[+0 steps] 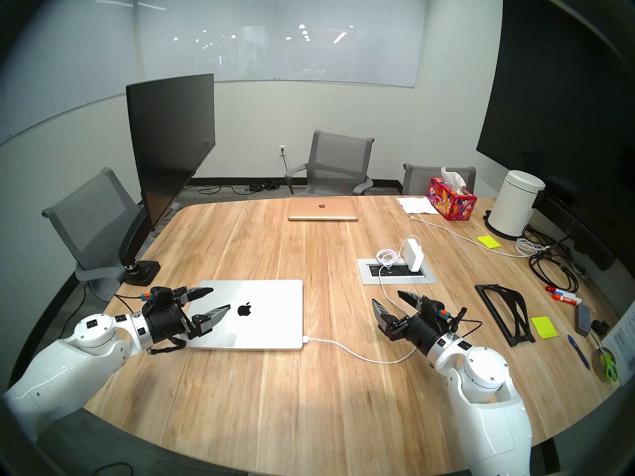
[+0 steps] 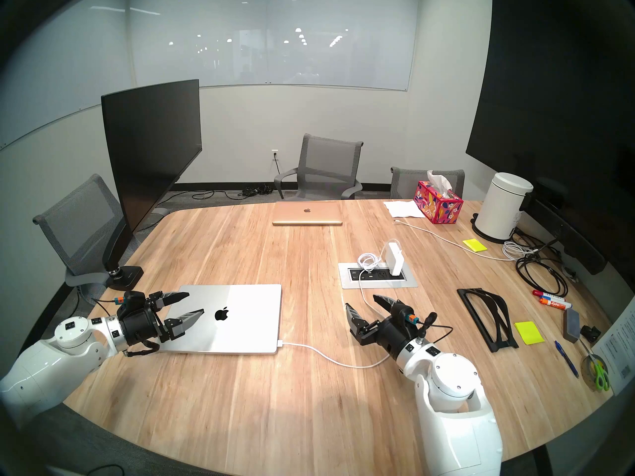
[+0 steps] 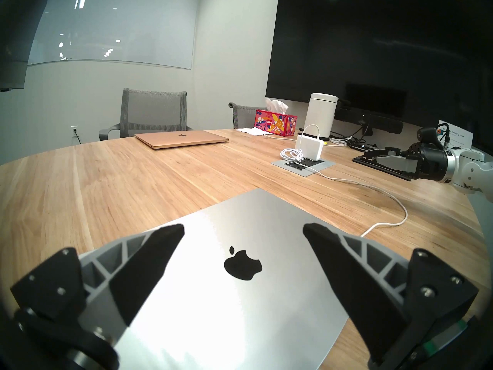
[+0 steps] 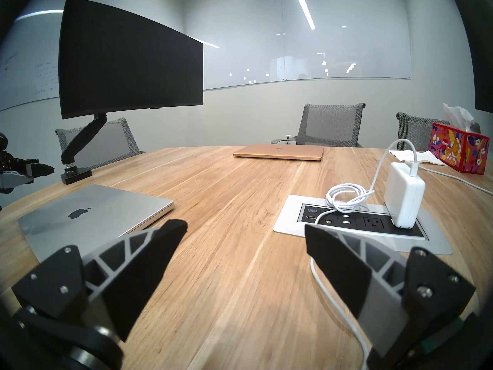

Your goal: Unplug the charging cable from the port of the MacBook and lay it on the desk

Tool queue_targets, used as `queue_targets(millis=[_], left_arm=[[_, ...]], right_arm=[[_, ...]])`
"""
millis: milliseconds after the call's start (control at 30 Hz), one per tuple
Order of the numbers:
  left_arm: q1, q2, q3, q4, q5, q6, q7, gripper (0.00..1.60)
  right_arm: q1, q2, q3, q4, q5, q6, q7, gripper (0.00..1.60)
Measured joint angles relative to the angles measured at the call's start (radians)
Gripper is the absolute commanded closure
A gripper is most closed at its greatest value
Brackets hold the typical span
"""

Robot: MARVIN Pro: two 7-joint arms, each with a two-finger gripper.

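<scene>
The large flat silver aluminium MacBook point(image 1: 251, 315) with black Apple logo lies closed on the light wood-grain bench point(image 1: 275, 396), at about 9 o'clock of the bench centre in the head view. The thin white charging cable point(image 1: 357, 355) is plugged in: its small white connector point(image 1: 305, 338) sits in the port on the laptop's right side edge, near the front corner. From there the cord runs along the bench toward 3 o'clock, loops under the right arm, then climbs toward 12 o'clock to the white square power brick point(image 1: 413, 255) standing in the silver-framed outlet panel point(image 1: 395, 279). The left claw point(image 1: 221, 300) is spread wide, hovering over the laptop's lid on its left half, gripping nothing. The right claw point(image 1: 388, 298) is also spread and empty, above the bench between laptop and outlet panel, with the cord passing below its outer finger point(image 4: 338, 268) in the wrist view. Judgement: the task is at the approach step, nothing unplugged yet. The next move calls for the right claw to swing toward 8 o'clock, drop low to the connector and pinch it at the tip, not the cord; the left claw could press the lid to stop the laptop sliding. The pull should run straight out along the bench.
</scene>
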Motion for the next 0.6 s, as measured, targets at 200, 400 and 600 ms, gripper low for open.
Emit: queue_targets(millis=[200, 400, 600], left_arm=[[0.000, 0.000, 0.001, 0.000, 0.000, 0.000, 0.000, 0.00], [0.000, 0.001, 0.001, 0.000, 0.000, 0.000, 0.000, 0.00], [0.000, 0.001, 0.001, 0.000, -0.001, 0.000, 0.000, 0.00]], right_arm=[[0.000, -0.001, 0.001, 0.000, -0.001, 0.000, 0.001, 0.00], [0.000, -0.002, 0.002, 0.000, -0.003, 0.000, 0.002, 0.00], [0.000, -0.004, 0.003, 0.000, -0.004, 0.000, 0.003, 0.00]])
